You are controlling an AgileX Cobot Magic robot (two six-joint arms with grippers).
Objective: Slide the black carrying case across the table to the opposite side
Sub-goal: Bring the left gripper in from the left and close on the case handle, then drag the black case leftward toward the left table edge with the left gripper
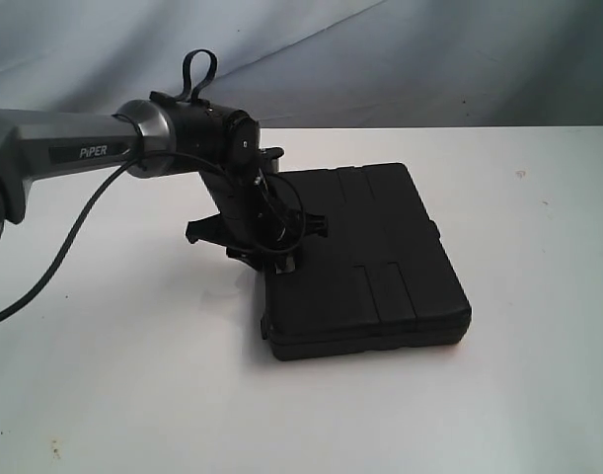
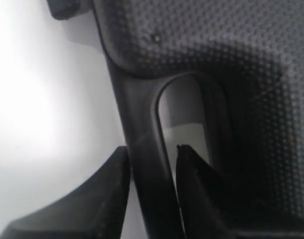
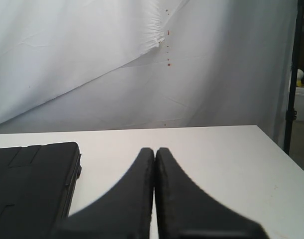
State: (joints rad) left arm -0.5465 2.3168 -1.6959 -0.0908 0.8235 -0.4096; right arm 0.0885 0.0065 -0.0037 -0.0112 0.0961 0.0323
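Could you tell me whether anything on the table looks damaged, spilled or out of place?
Nothing stands out. The case lies flat and closed on the table, its handle bar between the part-open fingers of the left end effector.

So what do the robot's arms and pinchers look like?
The left arm is a smooth silver-grey tube with a black strip saying PiPER in white. Its wrist end is black, with a thin black cable hanging off and a little black loop on top. The left gripper and right gripper both have matte black fingers that curve to narrow tips.
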